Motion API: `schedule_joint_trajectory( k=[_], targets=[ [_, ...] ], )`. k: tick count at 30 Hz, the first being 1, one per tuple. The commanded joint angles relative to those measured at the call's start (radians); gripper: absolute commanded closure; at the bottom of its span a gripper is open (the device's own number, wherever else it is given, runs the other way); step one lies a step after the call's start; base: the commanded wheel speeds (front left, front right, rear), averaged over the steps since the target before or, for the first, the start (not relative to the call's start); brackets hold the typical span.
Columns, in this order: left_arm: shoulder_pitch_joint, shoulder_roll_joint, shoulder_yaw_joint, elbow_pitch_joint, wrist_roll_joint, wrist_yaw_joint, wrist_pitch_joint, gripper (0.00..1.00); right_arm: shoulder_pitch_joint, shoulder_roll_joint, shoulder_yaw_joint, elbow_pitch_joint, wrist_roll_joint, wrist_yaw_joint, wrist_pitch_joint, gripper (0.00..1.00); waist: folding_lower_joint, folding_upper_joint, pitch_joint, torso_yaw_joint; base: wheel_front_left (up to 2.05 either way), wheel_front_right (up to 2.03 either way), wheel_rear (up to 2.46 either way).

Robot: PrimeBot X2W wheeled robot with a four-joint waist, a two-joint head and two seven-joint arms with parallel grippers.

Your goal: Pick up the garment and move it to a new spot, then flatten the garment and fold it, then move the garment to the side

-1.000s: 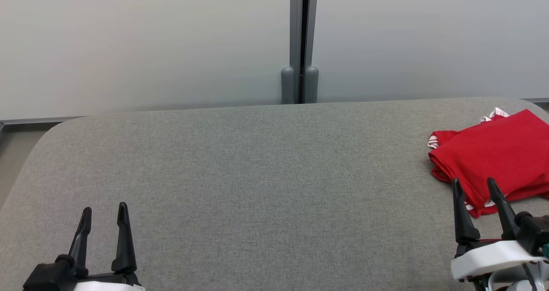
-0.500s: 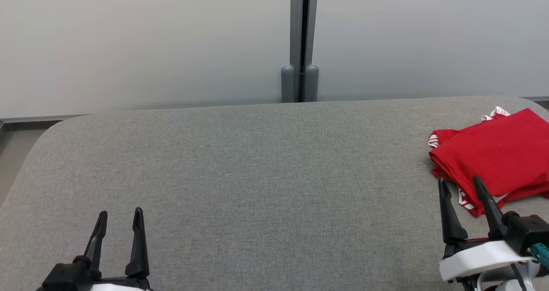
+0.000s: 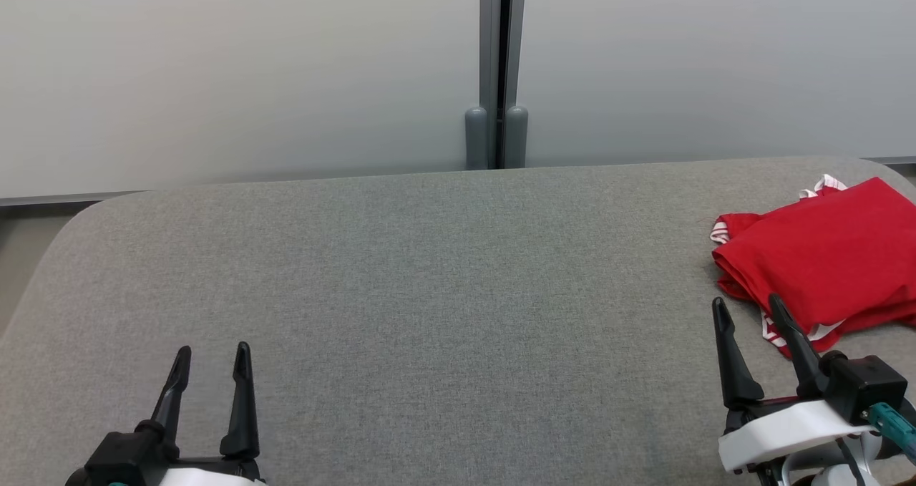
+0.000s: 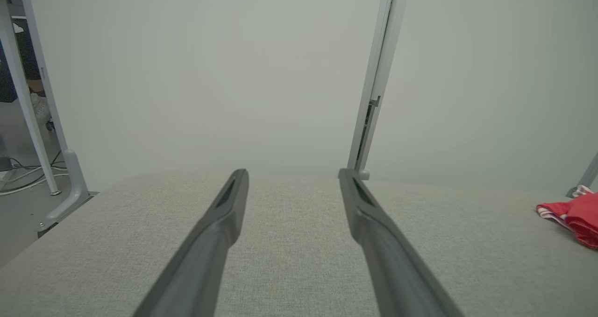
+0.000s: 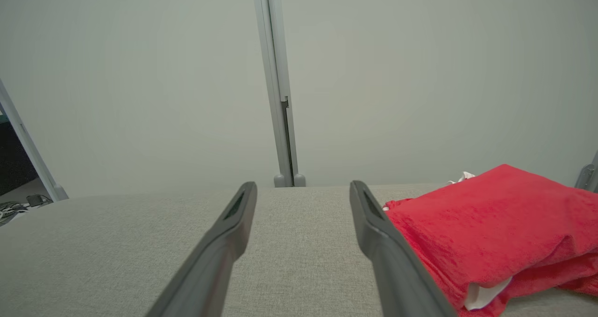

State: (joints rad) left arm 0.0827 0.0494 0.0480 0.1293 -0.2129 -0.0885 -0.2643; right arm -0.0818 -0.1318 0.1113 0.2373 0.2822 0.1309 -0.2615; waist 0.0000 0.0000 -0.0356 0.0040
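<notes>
A folded red garment [image 3: 823, 257] with red-and-white striped trim lies at the far right of the grey fabric-topped desk [image 3: 429, 293], partly cut off by the head view's right edge. The right end effector [image 3: 746, 302] is released, fingers spread and empty, just beside the garment's near left corner. The left end effector [image 3: 213, 348] is also released and empty, over bare desk at the lower left, well apart from the garment. Pale partition panels [image 3: 250, 78] joined by a grey post [image 3: 496, 71] stand behind the desk.
</notes>
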Motion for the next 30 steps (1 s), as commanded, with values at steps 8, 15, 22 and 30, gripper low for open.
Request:
schedule_joint_trajectory(
  k=[8, 15, 22, 30],
  targets=[
    [0.011, -0.005, -0.012, 0.034, 0.018, -0.007, 0.0, 1.0, 0.015, 0.007, 0.019, 0.016, 0.01, 0.0, 0.002, 1.0, 0.0, 0.0, 0.001, -0.002, 0.0, 0.0, 0.0],
    [-0.018, -0.004, 0.004, 0.052, -0.117, -0.011, 0.045, 1.0, 0.011, 0.014, -0.004, 0.014, 0.139, 0.0, 0.037, 1.0, 0.0, 0.0, 0.003, -0.002, 0.0, 0.0, 0.0],
    [-0.033, -0.003, 0.007, 0.053, -0.245, -0.014, 0.074, 1.0, 0.006, 0.019, -0.025, 0.013, 0.258, 0.0, 0.07, 1.0, 0.0, 0.0, 0.005, -0.002, 0.0, 0.0, 0.0],
    [-0.051, -0.002, 0.012, 0.057, -0.378, -0.017, 0.107, 1.0, 0.001, 0.025, -0.048, 0.011, 0.382, 0.0, 0.104, 1.0, 0.0, 0.0, 0.008, -0.002, 0.0, 0.0, 0.0]
  ],
)
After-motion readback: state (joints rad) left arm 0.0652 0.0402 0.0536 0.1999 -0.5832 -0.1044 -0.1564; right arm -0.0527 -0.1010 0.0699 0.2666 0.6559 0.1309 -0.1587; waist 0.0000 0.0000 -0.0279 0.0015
